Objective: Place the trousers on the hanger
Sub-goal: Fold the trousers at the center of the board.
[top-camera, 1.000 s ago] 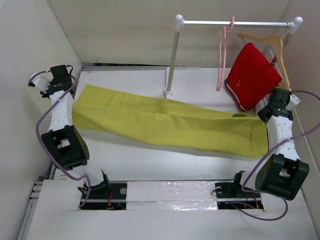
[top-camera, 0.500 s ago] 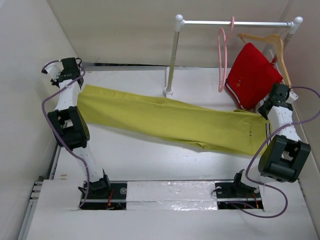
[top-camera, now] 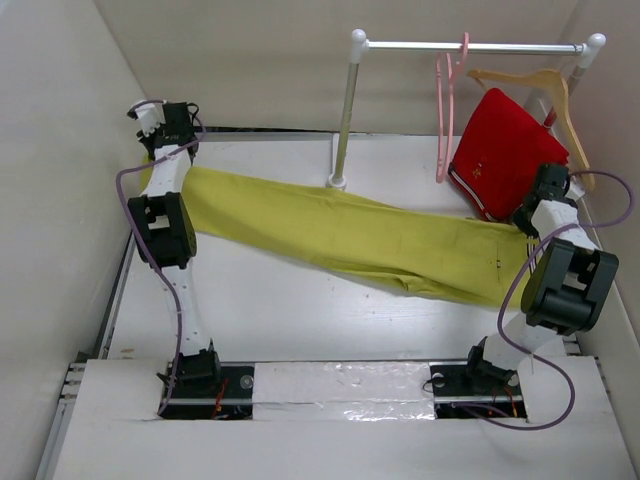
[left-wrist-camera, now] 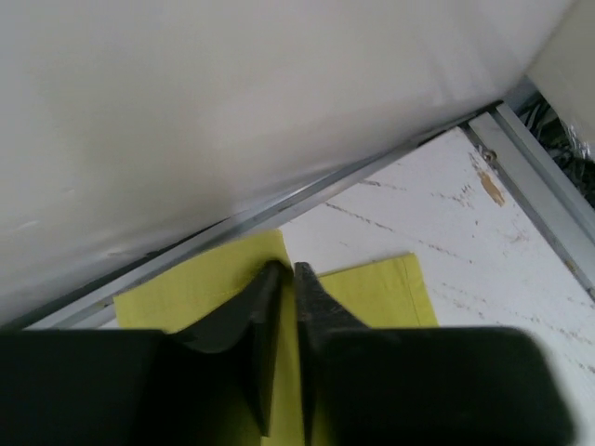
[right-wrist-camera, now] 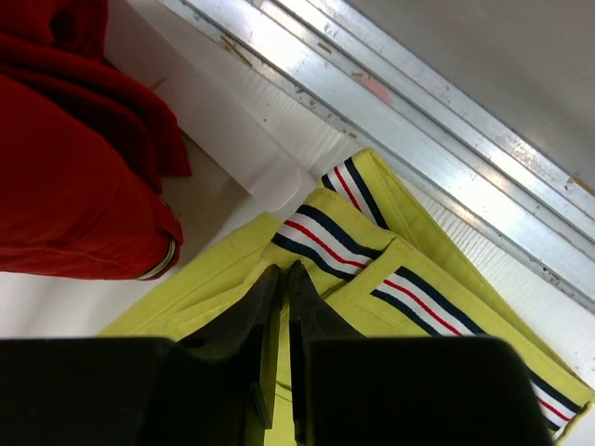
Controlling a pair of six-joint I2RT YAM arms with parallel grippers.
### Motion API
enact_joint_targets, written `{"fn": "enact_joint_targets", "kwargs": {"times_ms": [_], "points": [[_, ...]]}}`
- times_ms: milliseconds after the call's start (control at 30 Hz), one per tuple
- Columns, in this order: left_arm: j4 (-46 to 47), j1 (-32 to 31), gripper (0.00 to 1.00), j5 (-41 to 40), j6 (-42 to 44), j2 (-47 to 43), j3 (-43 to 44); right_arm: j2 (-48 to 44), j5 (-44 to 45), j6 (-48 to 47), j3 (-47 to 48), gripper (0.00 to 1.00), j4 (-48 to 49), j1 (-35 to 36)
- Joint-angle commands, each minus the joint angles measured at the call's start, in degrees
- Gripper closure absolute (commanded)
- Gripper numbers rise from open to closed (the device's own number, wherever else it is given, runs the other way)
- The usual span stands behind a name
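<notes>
The yellow-green trousers point(top-camera: 370, 240) stretch across the table from far left to right. My left gripper point(top-camera: 163, 135) is shut on the leg cuffs point(left-wrist-camera: 372, 288) at the far left corner. My right gripper point(top-camera: 540, 205) is shut on the waistband with its dark, white and red striped trim point(right-wrist-camera: 316, 237) at the right. The pink hanger point(top-camera: 445, 110) hangs on the rail point(top-camera: 470, 46) at the back, apart from the trousers.
A red garment point(top-camera: 505, 150) hangs on a light wooden hanger point(top-camera: 540, 85) on the same rail, close to my right gripper; it also shows in the right wrist view point(right-wrist-camera: 74, 158). The rail's left post point(top-camera: 345, 110) stands just behind the trousers. Walls enclose the table.
Both arms have reached farther back, dragging the trousers toward the rear. The left end went back and right into the corner; the right end came down beside the red garment.
</notes>
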Motion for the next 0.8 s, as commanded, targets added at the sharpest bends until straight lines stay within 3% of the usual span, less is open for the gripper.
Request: {"fn": "enact_joint_targets", "kwargs": {"times_ms": [0, 33, 67, 100, 200, 433, 633, 767], "points": [[6.73, -0.52, 0.87, -3.75, 6.14, 1.21, 4.65, -1.29, 4.7, -0.42, 4.69, 0.84, 6.95, -0.13], [6.83, -0.52, 0.79, -2.7, 7.03, 2.61, 6.23, -1.73, 5.14, -0.33, 4.61, 0.8, 7.12, -0.13], [6.14, -0.52, 0.66, -1.64, 7.13, 3.32, 7.11, -2.08, 5.31, -0.15, 4.35, 0.71, 7.13, 0.39], [5.0, -0.52, 0.59, -1.2, 6.52, 3.85, 7.73, -2.52, 5.49, 0.54, 4.17, 0.52, 7.13, 1.01], [4.81, -0.52, 0.46, -0.31, 6.25, 3.95, 6.16, -5.24, 5.84, 1.86, 2.77, 0.21, 7.56, 3.11], [6.57, -0.52, 0.47, 0.82, 3.88, -4.38, -9.36, -18.15, 1.47, 7.31, -8.02, 0.16, 12.83, 5.93], [5.96, 0.54, 0.48, 8.29, -1.04, -13.44, -24.49, -34.23, -4.33, 9.6, -22.88, 0.11, 19.86, 7.34], [0.69, 2.82, 0.46, 15.3, -4.73, -16.26, -29.17, -42.93, -9.79, 8.73, -32.89, 0.11, 20.84, 7.87]]}}
